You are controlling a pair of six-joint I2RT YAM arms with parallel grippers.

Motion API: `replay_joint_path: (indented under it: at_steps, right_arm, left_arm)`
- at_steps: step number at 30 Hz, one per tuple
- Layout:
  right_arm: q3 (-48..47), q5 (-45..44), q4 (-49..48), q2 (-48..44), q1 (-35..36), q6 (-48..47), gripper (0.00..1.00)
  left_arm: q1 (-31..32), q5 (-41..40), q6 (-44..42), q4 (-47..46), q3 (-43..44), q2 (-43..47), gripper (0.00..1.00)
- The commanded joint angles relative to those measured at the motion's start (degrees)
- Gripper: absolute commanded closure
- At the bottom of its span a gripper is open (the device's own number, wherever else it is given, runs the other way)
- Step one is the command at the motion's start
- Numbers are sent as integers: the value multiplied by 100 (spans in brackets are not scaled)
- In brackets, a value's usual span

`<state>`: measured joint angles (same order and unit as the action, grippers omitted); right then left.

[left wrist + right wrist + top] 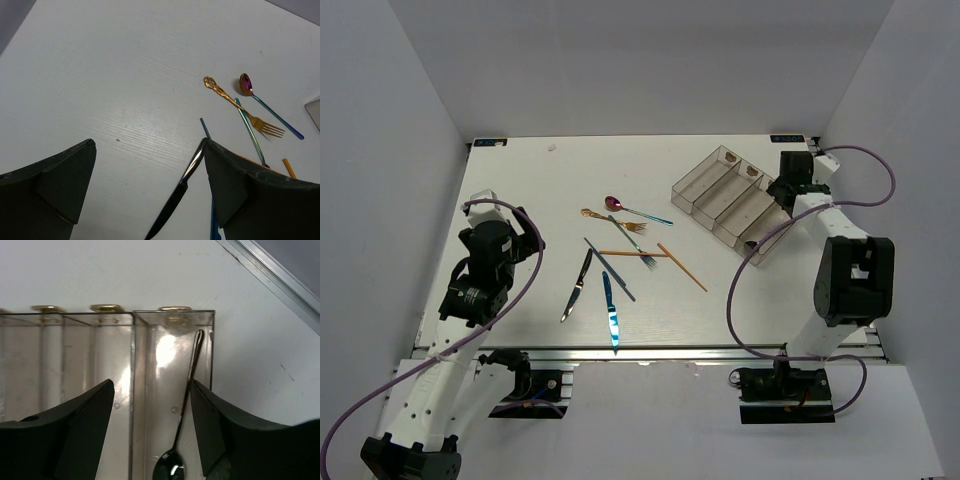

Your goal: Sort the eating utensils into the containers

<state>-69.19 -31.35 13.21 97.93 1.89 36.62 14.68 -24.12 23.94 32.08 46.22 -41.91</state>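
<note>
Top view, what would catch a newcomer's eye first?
A scatter of coloured utensils lies in the middle, with a shiny blue knife at its near end. At the far right, the clear tray sits under the right gripper, whose jaws stand open over a black spoon lying in the end compartment. The left gripper hovers open at the left, holding nothing.

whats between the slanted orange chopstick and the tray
Nothing. In the top view the strip of white table between the slanted orange chopstick and the tray is bare, with no other utensil lying in it.
</note>
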Motion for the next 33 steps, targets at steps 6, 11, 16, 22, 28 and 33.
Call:
replay_joint_path:
  at_steps: [6,11,16,22,28,33]
  right_arm:
    - [-7,2044,-1075,-776,531,-1050,22]
    - [-498,3248,-1471,-407,1635,-2587,18]
    - [-2417,3504,-480,1074,2420,-3635,18]
    - [-5101,3795,1436,3344,3088,-4786,20]
    - [-5413,3188,1150,3953,3528,-5551,26]
    - [-5386,3443,1166,4181,3538,-5534,38]
  left_arm:
    - [-17,-5,-57,-70,-25,-10,2]
    - [-17,-40,-48,-61,-16,-115,2]
    - [-17,-67,-48,-35,-16,-160,2]
    - [-17,-93,-48,-52,-25,-142,2]
    - [-17,-67,-48,-43,-16,-221,2]
    - [-17,-58,-48,-43,-16,-221,2]
